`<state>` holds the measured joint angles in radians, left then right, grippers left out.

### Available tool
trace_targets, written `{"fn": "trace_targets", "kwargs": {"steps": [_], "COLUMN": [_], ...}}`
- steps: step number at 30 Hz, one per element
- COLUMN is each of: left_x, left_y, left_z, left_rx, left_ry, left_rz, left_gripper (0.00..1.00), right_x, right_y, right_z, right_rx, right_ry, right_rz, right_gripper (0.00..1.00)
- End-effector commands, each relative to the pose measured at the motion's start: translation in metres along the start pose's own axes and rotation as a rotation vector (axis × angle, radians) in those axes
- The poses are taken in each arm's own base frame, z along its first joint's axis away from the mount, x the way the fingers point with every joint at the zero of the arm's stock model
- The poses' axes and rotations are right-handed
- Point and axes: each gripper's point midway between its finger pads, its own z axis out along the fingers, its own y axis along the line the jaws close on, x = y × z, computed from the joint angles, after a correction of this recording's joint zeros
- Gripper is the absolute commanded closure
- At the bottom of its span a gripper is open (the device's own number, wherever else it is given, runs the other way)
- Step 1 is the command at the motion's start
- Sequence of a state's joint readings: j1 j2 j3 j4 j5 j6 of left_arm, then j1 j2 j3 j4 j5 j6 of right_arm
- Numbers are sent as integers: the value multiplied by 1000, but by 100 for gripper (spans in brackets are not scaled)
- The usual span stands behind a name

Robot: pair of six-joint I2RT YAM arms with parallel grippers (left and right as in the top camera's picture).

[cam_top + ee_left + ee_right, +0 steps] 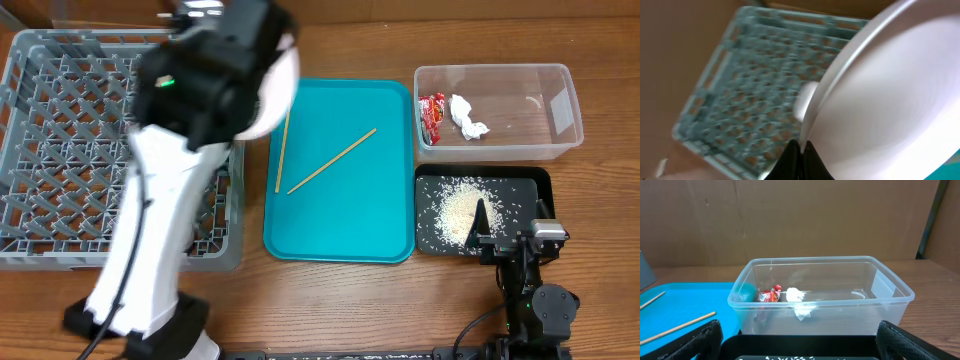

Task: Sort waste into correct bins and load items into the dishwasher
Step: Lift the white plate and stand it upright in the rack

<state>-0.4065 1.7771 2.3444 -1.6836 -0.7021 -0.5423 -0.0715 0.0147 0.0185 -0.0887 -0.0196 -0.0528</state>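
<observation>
Wrapper (432, 115) and tissue (468, 117) are lying in the clear tub (560, 100), rice (460, 205) in the black tray (430, 240). Left gripper (801, 150) is clamping the plate (890, 100) at the dish rack (60, 150) edge; right gripper (800, 342) is gaping, empty. Chopsticks (333, 160) are awaiting loading

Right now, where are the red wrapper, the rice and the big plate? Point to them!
red wrapper (431, 117), overhead view, middle of the wrapper
rice (458, 210), overhead view, centre of the pile
plate (890, 100), left wrist view, middle of its white face
</observation>
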Motion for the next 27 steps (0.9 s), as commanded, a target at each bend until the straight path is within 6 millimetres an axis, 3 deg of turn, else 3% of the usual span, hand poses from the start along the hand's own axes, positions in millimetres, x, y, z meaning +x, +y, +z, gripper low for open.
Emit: {"fn": "trace_targets", "kwargs": {"steps": [1, 2, 5, 9, 17, 22, 27], "left_x": [7, 21, 40, 41, 24, 18, 15], "left_y": [79, 103, 141, 171, 178, 153, 136], "left_z": [25, 42, 66, 88, 135, 174, 192], "left_rx": [-261, -353, -543, -750, -791, -674, -636], "left_ry": [32, 87, 155, 133, 111, 157, 166], "left_rz": [-30, -49, -45, -30, -64, 36, 97], "left_gripper": [96, 96, 96, 96, 96, 96, 96], "right_x": [0, 1, 0, 0, 0, 0, 0], "right_y": [-1, -1, -1, -1, -1, -1, -1], "right_z": [0, 0, 0, 0, 0, 0, 0], "right_rx": [2, 2, 2, 2, 2, 2, 2], "right_ry": [-10, -9, -10, -10, -10, -10, -10], "right_rz": [-1, -1, -1, -1, -1, -1, -1], "right_gripper": [0, 0, 0, 0, 0, 0, 0]}}
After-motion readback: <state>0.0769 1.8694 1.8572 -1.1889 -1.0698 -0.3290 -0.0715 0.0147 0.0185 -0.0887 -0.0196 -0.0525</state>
